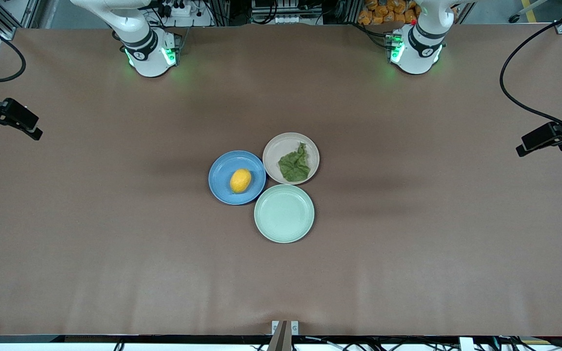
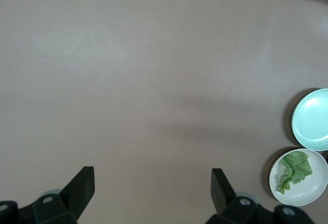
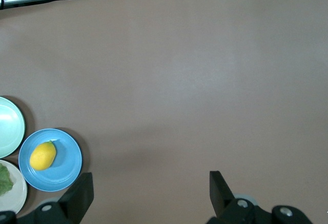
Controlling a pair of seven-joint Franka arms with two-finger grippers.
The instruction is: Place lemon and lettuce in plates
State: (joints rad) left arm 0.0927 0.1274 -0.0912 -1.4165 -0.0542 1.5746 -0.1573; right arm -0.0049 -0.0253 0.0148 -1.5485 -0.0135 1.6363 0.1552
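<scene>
The yellow lemon (image 1: 240,181) (image 3: 43,155) lies in the blue plate (image 1: 222,170) (image 3: 64,167) at mid-table. The dark green lettuce (image 1: 294,165) (image 2: 294,168) lies in the beige-pink plate (image 1: 278,146) (image 2: 307,193), which touches the blue one. My left gripper (image 2: 152,183) hangs open and empty, high over bare table toward the left arm's end from the plates. My right gripper (image 3: 151,185) is likewise open and empty, high over bare table toward the right arm's end. Both grippers show in the front view.
A mint-green plate (image 1: 284,213) (image 2: 312,121) with nothing in it sits nearer the front camera, touching both other plates. My black grippers (image 1: 8,117) (image 1: 554,134) reach in over both ends of the table. A black cable (image 1: 515,92) loops by the left arm's end.
</scene>
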